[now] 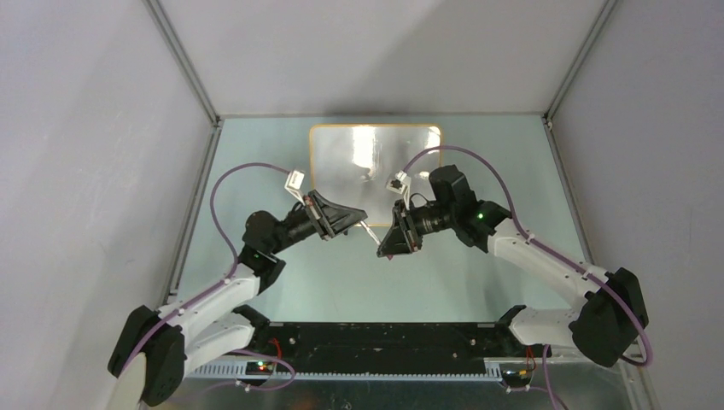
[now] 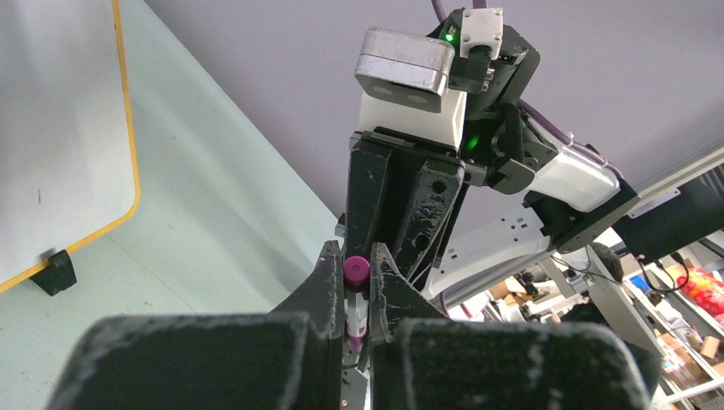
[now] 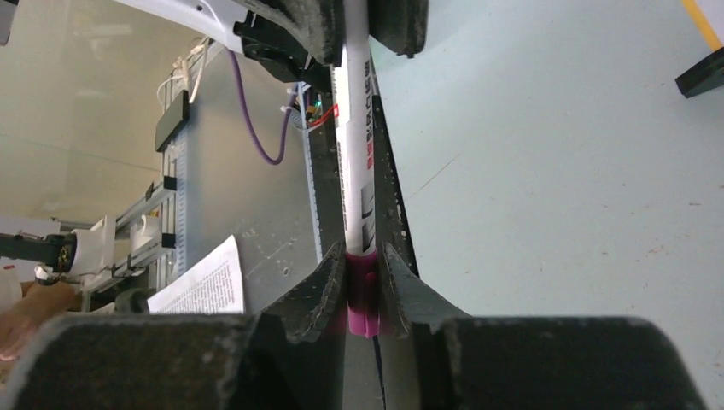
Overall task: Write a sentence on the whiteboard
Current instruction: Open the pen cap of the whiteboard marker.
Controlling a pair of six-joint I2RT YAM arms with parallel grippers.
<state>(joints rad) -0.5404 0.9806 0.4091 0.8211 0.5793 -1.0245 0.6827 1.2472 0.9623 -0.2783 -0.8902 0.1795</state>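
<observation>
The whiteboard, glossy white with an orange-yellow frame, sits at the back middle of the table; its edge and a black clip foot show in the left wrist view. A white marker with purple ends hangs in the air between my two grippers, in front of the board. My left gripper is shut on one end of the marker. My right gripper is closing on the purple cap, and the white barrel runs from it to the left gripper's fingers.
Grey enclosure walls ring the pale green table. A black rail runs along the near edge between the arm bases. A printed sheet lies beyond that edge. Another clip foot shows in the right wrist view.
</observation>
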